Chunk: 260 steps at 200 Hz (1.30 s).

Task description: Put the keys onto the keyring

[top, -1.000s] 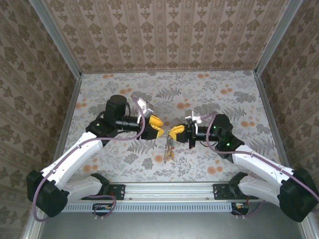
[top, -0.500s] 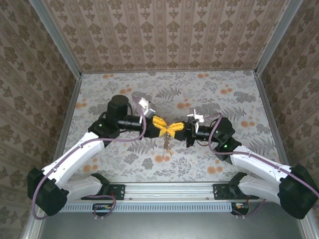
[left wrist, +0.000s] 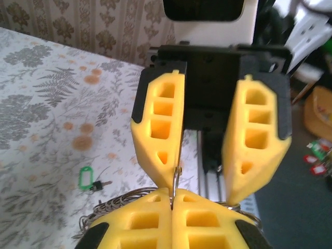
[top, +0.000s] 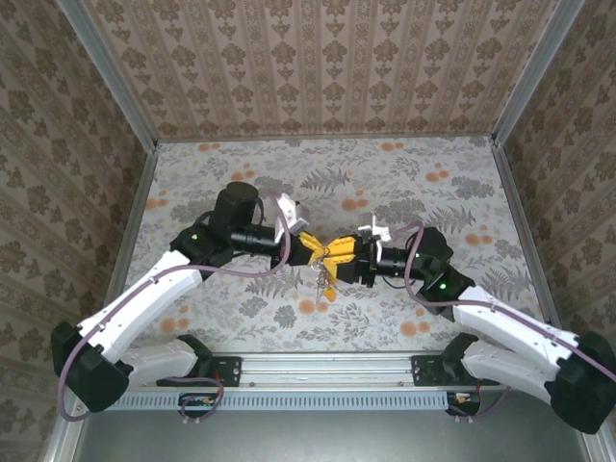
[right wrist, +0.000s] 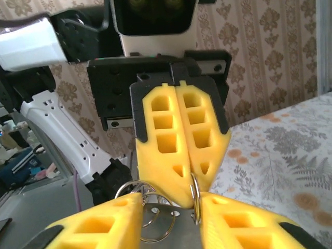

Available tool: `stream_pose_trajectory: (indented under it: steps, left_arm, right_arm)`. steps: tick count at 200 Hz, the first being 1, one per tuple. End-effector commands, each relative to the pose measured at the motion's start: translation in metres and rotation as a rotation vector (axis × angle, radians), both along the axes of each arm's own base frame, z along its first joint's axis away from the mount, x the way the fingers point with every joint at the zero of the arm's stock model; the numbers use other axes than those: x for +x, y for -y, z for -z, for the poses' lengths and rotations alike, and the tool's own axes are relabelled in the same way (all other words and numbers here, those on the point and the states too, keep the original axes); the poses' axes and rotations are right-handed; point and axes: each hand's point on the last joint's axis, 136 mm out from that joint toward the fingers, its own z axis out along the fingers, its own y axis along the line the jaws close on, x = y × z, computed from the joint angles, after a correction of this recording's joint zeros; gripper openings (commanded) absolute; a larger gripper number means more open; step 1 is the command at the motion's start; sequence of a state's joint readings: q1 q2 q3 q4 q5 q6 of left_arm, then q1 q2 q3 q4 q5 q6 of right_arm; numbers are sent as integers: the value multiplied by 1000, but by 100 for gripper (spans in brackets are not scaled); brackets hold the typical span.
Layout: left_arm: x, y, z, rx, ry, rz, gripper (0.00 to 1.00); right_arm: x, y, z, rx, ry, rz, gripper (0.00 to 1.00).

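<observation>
In the overhead view the two arms reach in from either side and meet nose to nose above the middle of the flowered tabletop (top: 433, 192); the left end effector (top: 319, 252) and the right end effector (top: 340, 256) have their yellow fingertips touching or nearly so, and the keyring (top: 322, 281) hangs beneath the meeting point as a small dangling cluster, above the cloth. In the left wrist view the left end effector (left wrist: 171, 199) sits at the bottom edge with its two pads pressed tight together, a thin strand of the keyring (left wrist: 120, 200) pinched between them and more wire coils curving out to the left of the pads. Facing it, the right end effector (left wrist: 202, 181) has its fingers spread wide, one tip touching the upright strand. A green key (left wrist: 85, 178) lies on the tabletop (left wrist: 41, 119), well apart from both end effectors. In the right wrist view the right end effector (right wrist: 171, 207) shows its own fingers far apart at the bottom, with loops of the keyring (right wrist: 194, 199) between them, while the left end effector (right wrist: 188, 179) opposite is clamped closed on the wire that emerges from between its tips.
</observation>
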<state>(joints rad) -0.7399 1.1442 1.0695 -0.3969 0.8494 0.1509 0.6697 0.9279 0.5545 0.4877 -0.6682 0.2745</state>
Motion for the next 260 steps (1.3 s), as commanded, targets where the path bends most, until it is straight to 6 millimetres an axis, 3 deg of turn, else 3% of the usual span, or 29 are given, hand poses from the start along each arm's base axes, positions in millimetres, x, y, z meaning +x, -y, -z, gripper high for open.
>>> stream_pose_trajectory:
  steps: [1,25,82,136,193,223,260]
  left_arm:
    - [0,-10,11,167,174,-6,0]
    - [-4,-12,7,210,260,3,0]
    - [-13,-12,6,239,316,49,0]
    - [-23,-7,2,207,291,89,0]
    - [-25,-6,3,197,282,96,0]
    - [-23,-10,8,200,266,84,0]
    - [-26,-14,15,185,239,72,0]
  right_arm:
    - [1,17,20,-174,17,94,38]
    - [0,30,29,-236,24,147,36]
    - [-5,33,11,-252,100,136,30]
    - [-7,15,-3,-257,142,28,27]
    - [-14,6,4,-257,111,-57,27]
    - [13,17,27,-326,60,113,29]
    - [58,51,73,-380,-207,430,36]
